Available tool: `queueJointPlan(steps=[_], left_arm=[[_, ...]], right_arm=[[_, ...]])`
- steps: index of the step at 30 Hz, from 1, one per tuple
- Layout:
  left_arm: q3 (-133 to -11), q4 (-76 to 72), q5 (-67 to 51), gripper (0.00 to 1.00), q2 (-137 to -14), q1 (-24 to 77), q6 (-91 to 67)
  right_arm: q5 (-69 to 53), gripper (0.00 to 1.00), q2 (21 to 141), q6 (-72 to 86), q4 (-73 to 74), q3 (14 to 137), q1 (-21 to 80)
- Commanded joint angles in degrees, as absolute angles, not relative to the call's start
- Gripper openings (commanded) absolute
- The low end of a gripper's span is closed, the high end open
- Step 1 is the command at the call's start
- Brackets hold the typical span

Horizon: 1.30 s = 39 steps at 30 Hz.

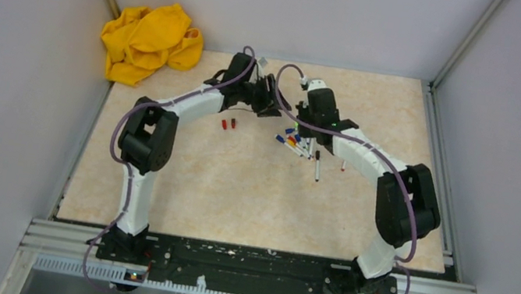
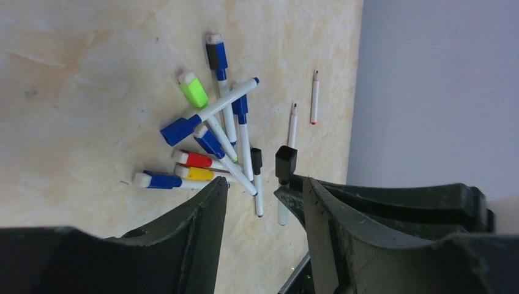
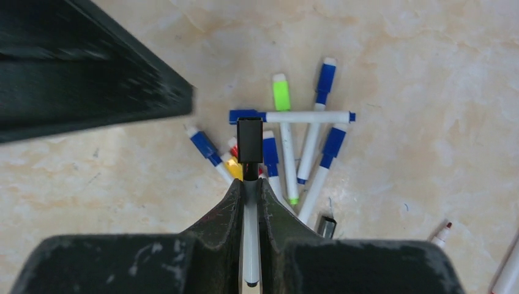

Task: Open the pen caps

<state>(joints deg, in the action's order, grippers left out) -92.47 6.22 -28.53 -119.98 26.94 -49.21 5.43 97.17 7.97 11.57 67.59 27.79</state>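
My right gripper is shut on a thin white pen, held above the table; its black cap sticks out past the fingertips. My left gripper is open with nothing between its fingers. That black cap sits just beyond its right fingertip. Below lies a pile of capped pens: green cap, blue cap, red cap, yellow cap. From above, both grippers meet near the pile. Two loose red caps lie to the left.
Two uncapped pens with red tips lie to the right of the pile, near the grey wall. Another pen lies in front of the pile. A crumpled yellow cloth sits at the back left corner.
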Motion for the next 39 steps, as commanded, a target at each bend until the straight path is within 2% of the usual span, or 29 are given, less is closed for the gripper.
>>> queueJointPlan(steps=[1,10,24,27,30,33,37,39], left_arm=[[-95.2,4.5,-31.0,0.55,-122.5,28.6,-52.3],[-94.0,1.6,-31.9,0.51,-123.1,29.4,-54.6],[-92.5,0.4,-32.2,0.35,-123.4,29.6,-55.4],[-92.2,-1.2,-32.4,0.24,-123.3,29.6,-55.2],[-91.6,-1.5,-31.5,0.01,-122.8,29.7,-54.7],[-91.2,-1.4,-30.7,0.0,-122.1,29.6,-54.0],[-92.4,-1.0,-31.4,0.0,-122.1,29.5,-53.5],[-93.3,-0.5,-32.8,0.0,-122.5,29.5,-53.4]], right_arm=[[3.1,0.0,96.8,9.2,8.6,71.8,29.4],[0.5,0.0,98.1,10.4,7.8,73.5,30.0],[0.2,0.0,99.1,10.8,7.3,73.6,30.3],[0.3,0.0,98.9,10.9,7.2,73.4,30.3],[0.7,0.0,98.1,11.0,6.4,72.4,30.3],[0.9,0.0,97.2,10.9,5.3,70.8,30.3],[0.2,0.18,96.4,10.5,3.5,68.7,30.3],[0.2,0.23,96.4,10.5,3.1,68.4,30.3]])
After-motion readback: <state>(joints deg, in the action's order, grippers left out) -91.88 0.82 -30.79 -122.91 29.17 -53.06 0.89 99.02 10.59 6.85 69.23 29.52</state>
